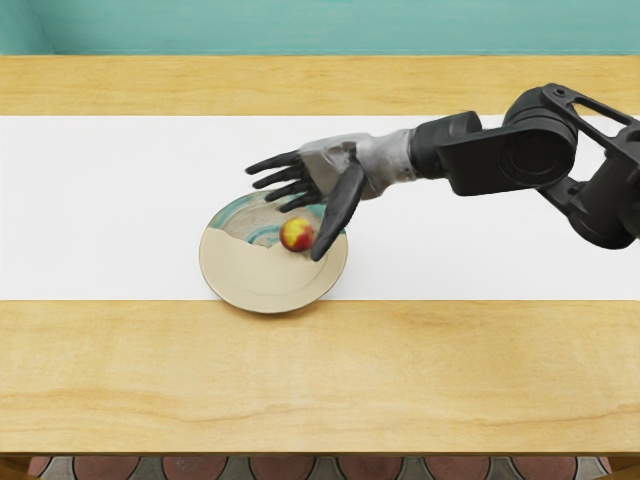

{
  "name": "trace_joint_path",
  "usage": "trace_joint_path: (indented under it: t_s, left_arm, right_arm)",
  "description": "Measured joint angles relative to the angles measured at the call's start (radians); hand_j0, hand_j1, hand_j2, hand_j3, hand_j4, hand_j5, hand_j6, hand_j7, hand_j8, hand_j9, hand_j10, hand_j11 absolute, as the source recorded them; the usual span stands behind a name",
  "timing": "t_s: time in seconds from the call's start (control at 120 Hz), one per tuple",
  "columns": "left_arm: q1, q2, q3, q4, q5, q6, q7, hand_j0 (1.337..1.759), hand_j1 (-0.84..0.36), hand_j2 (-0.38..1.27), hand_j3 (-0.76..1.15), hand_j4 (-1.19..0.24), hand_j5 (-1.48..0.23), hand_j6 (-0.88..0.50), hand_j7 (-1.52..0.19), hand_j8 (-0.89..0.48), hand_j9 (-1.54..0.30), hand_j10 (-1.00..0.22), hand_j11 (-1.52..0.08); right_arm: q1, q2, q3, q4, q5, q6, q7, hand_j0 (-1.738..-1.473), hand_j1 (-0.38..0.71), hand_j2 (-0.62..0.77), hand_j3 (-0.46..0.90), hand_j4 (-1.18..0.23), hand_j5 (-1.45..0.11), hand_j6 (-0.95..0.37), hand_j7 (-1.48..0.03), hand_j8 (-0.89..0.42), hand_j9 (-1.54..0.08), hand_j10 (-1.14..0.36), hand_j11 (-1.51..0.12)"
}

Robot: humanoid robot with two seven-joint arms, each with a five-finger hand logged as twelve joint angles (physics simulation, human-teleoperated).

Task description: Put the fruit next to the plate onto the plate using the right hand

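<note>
Red-yellow apple (pixel 296 235) on ceramic plate (pixel 250 280). Right hand (pixel 318 183) over plate, fingers (pixel 280 160) spread, holding nothing, thumb (pixel 335 215) down just beside apple. Plate on white strip (pixel 100 200) of counter (pixel 320 370).

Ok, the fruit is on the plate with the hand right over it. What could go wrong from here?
1. The right hand is open, but its thumb appears to rest against the fruit. Withdrawing sideways could knock it.
2. The fruit is round and lies off-centre on the shallow plate. A nudge might roll it over the rim.
3. The spread fingers hang above the plate's far edge. A low retreat could catch the plate.
</note>
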Motion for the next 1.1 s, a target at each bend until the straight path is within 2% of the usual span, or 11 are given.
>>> trace_joint_path:
  t_s: [0.15, 0.333, 0.65, 0.842, 0.933, 1.1]
  left_arm:
    - [0.000, 0.000, 0.000, 0.000, 0.000, 0.000, 0.000, 1.658, 0.07, 0.05, 0.00, -0.23, -0.30, -0.23, -0.30, -0.23, -0.30, -0.23, -0.30]
    - [0.000, 0.000, 0.000, 0.000, 0.000, 0.000, 0.000, 1.658, 0.07, 0.05, 0.00, -0.23, -0.30, -0.23, -0.30, -0.23, -0.30, -0.23, -0.30]
    - [0.000, 0.000, 0.000, 0.000, 0.000, 0.000, 0.000, 1.658, 0.07, 0.05, 0.00, -0.23, -0.30, -0.23, -0.30, -0.23, -0.30, -0.23, -0.30]
    - [0.000, 0.000, 0.000, 0.000, 0.000, 0.000, 0.000, 1.658, 0.07, 0.05, 0.00, -0.23, -0.30, -0.23, -0.30, -0.23, -0.30, -0.23, -0.30]
    - [0.000, 0.000, 0.000, 0.000, 0.000, 0.000, 0.000, 1.658, 0.07, 0.05, 0.00, -0.23, -0.30, -0.23, -0.30, -0.23, -0.30, -0.23, -0.30]
    - [0.000, 0.000, 0.000, 0.000, 0.000, 0.000, 0.000, 1.658, 0.07, 0.05, 0.00, -0.23, -0.30, -0.23, -0.30, -0.23, -0.30, -0.23, -0.30]
  right_arm:
    - [-0.114, -0.112, 0.104, 0.037, 0.078, 0.085, 0.035, -1.658, -0.29, -0.01, 0.00, -0.05, -0.06, -0.05, -0.06, -0.05, -0.06, -0.05, -0.06]
    - [-0.239, -0.266, 0.140, 0.084, 0.155, 0.107, 0.174, -1.658, -0.30, -0.01, 0.00, -0.04, -0.06, -0.04, -0.06, -0.04, -0.06, -0.04, -0.06]
    - [-0.417, -0.517, 0.144, 0.106, 0.333, 0.112, 0.292, -1.658, -0.30, -0.01, 0.00, -0.04, -0.05, -0.04, -0.05, -0.04, -0.05, -0.04, -0.05]
    - [-0.459, -0.595, 0.140, 0.106, 0.381, 0.112, 0.333, -1.658, -0.30, -0.01, 0.00, -0.04, -0.05, -0.04, -0.05, -0.04, -0.05, -0.04, -0.05]
    - [-0.462, -0.607, 0.140, 0.112, 0.385, 0.112, 0.338, -1.658, -0.30, -0.01, 0.00, -0.04, -0.05, -0.04, -0.05, -0.04, -0.05, -0.04, -0.05]
    - [-0.463, -0.657, 0.136, 0.175, 0.388, 0.112, 0.340, -1.658, -0.30, -0.01, 0.00, -0.04, -0.05, -0.04, -0.05, -0.04, -0.05, -0.04, -0.05]
